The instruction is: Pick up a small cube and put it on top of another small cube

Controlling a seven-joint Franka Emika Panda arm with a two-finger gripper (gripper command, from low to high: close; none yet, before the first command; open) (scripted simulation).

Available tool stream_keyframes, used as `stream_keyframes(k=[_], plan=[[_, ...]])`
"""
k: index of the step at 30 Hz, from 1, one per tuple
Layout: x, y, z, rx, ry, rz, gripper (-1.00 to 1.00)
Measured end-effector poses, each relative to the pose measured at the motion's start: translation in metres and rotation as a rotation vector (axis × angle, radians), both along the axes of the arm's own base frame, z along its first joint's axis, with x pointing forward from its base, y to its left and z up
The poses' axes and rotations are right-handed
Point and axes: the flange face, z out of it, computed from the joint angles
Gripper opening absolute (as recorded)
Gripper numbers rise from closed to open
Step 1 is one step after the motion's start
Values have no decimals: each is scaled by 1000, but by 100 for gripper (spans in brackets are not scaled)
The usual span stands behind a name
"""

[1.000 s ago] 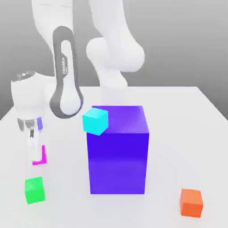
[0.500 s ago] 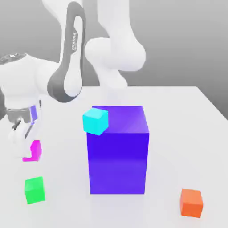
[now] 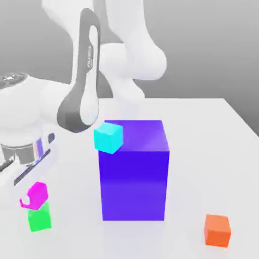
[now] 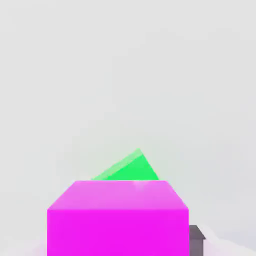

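At the exterior view's lower left, the gripper (image 3: 25, 195) grasps the pink cube (image 3: 35, 195) just above the green cube (image 3: 39, 219); released off-centre, it could tip onto the desk (image 3: 202, 131).

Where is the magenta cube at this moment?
In the exterior view the magenta cube is at the lower left, just above the green cube and overlapping its top, left of the big blue block.
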Motion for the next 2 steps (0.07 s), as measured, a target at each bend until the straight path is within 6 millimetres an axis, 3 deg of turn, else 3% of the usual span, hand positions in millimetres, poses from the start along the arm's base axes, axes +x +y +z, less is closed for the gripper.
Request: stream_keyframes(k=[2], plan=[[0,0,0,0,0,0,100]])
